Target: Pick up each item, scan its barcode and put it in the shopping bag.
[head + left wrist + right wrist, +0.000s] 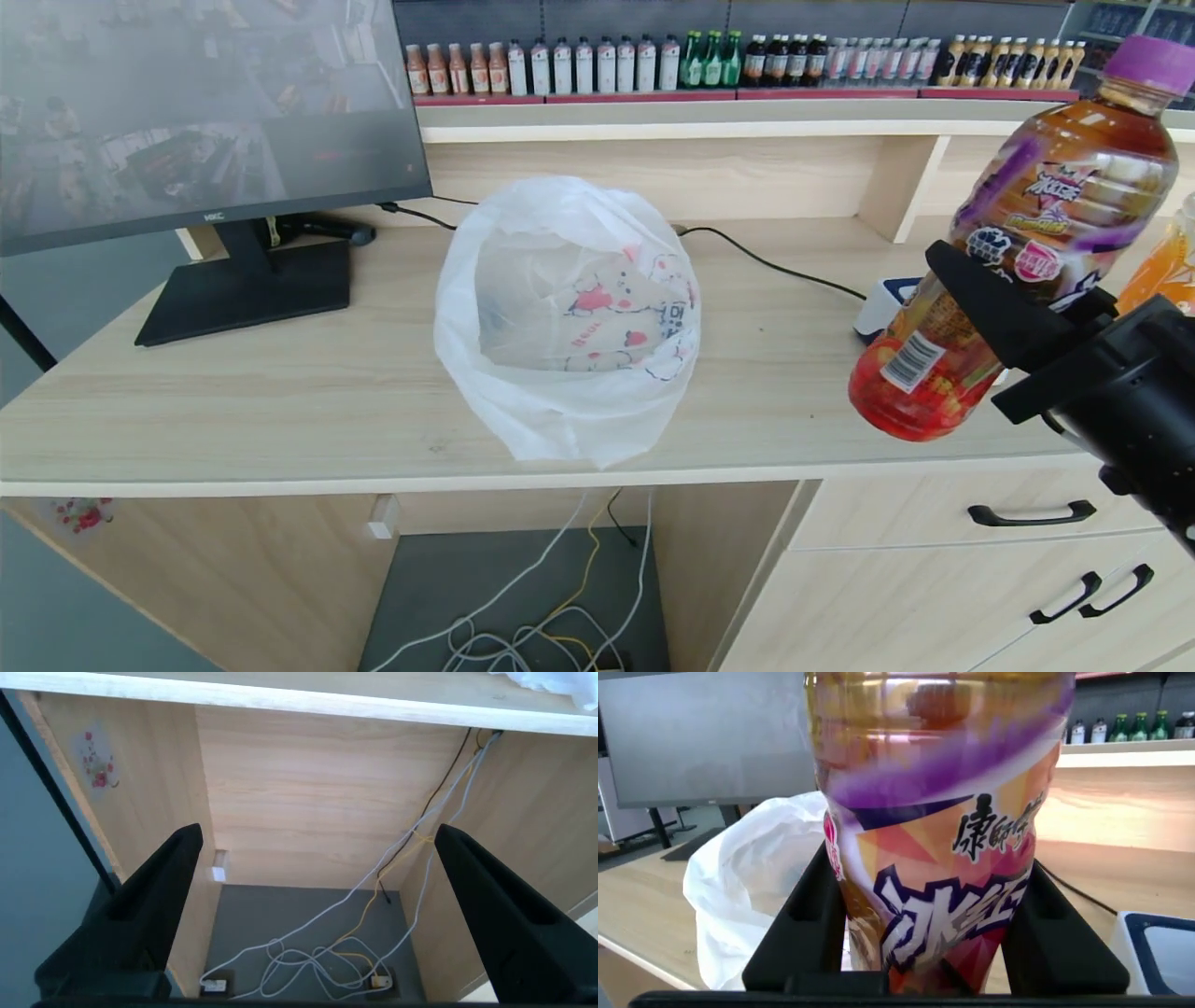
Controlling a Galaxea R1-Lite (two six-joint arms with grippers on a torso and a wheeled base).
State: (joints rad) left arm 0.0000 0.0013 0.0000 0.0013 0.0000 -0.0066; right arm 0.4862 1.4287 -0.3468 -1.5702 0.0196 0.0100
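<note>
My right gripper (1013,322) is shut on a tea bottle (1022,233) with a purple cap and purple-orange label, held tilted in the air over the counter's right end. The bottle's barcode faces down and to the left. Close up, the tea bottle (938,831) stands between the black fingers (799,919). The white shopping bag (569,322) stands open mid-counter, with nothing inside; the shopping bag (761,896) lies beyond the bottle. A white scanner (882,308) sits on the counter behind the bottle. My left gripper (318,910) hangs open below the counter edge, holding nothing.
A monitor (201,112) on a black stand occupies the counter's left back. A black cable (775,266) runs across the counter to the scanner. An orange bottle (1162,266) stands at the far right. Drawers (1027,513) are below right; loose wires (551,607) lie under the counter.
</note>
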